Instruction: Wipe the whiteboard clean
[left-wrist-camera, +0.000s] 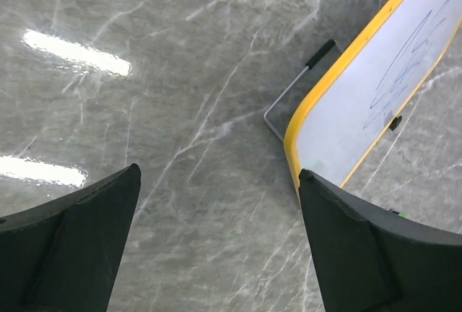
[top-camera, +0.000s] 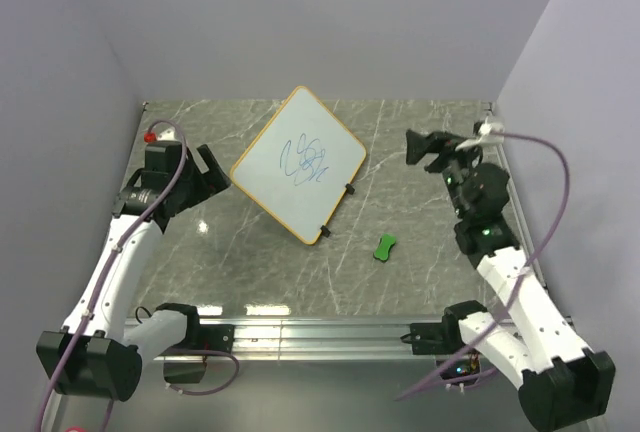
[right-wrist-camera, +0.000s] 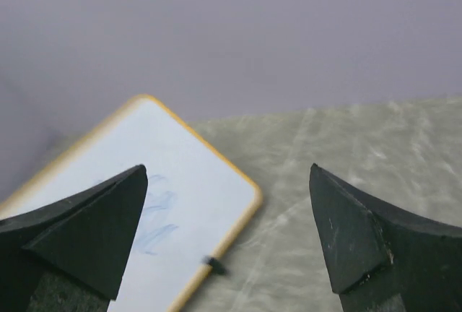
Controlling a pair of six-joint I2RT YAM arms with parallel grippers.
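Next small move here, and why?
Probably lower the open, empty right gripper toward the small green eraser lying untouched on the grey marble tabletop: the square white, orange-framed whiteboard bears blue scribbles, and this gripper looks nearer than the left gripper.

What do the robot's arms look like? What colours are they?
The left arm and right arm have white shells with black joints and bases. The left pincer and right pincer are black, each with two wedge-shaped fingers. A purplish cable trails along each arm, and small green lights glow on the right one.
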